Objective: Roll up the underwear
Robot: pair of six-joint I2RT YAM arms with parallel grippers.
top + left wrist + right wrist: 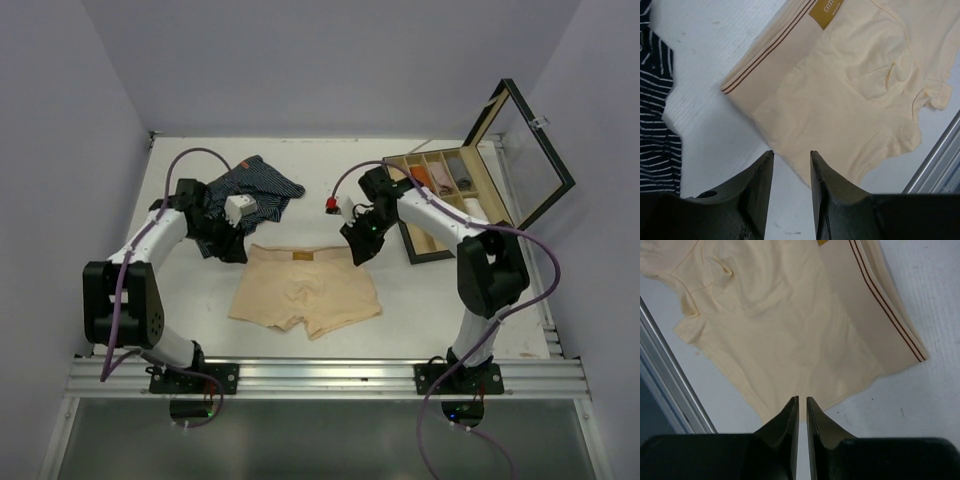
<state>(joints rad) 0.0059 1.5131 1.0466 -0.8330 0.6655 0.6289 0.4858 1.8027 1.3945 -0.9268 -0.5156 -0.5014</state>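
Note:
The beige underwear (305, 288) lies flat on the table's middle, waistband toward the back. It also shows in the left wrist view (840, 90) and the right wrist view (790, 325). The navy striped underwear (255, 185) lies crumpled at the back left and shows in the left wrist view (655, 125). My left gripper (228, 248) (790, 154) is open and empty, just above the beige garment's left edge. My right gripper (358, 250) (802, 399) is shut and empty at the garment's right edge. The pink-and-white garment does not show on the table.
A wooden compartmented box (425, 240) with its glass lid (535, 150) raised stands at the back right, with rolled cloth pieces in its far compartments. A metal rail (320, 375) runs along the near table edge. Grey walls close in three sides.

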